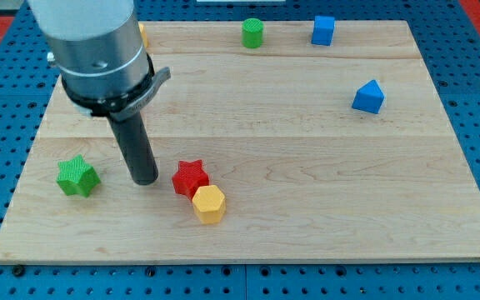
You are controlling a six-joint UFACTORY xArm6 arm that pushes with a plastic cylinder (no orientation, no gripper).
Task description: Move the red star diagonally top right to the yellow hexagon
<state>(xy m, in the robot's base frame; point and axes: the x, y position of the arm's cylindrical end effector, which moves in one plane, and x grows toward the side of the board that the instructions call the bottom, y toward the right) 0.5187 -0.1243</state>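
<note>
A: State the positions nearest the bottom edge of the tabletop (323, 250).

B: The yellow hexagon (209, 203) lies closest to the bottom edge, left of centre; the red star (190, 177) touches it on its upper-left side, so the star sits diagonally up and to the view's left of the hexagon.

A: Where does the arm's working end stand?

B: The arm carries no gripper, so there are no jaws to be apart or together; it ends in a dark rod, and the tip (145, 181) rests on the wood just to the view's left of the red star, a narrow gap between them; the green star (77, 177) lies further left, near the left edge, apart from the tip.

A: And the far half?

B: A blue block with a peaked top (368, 97) sits toward the right edge; a green cylinder (252, 33) and a blue cube (323, 30) stand along the top edge; an orange-yellow block (142, 33) near the top-left corner is mostly hidden behind the arm's grey housing (90, 46), its shape not discernible.
</note>
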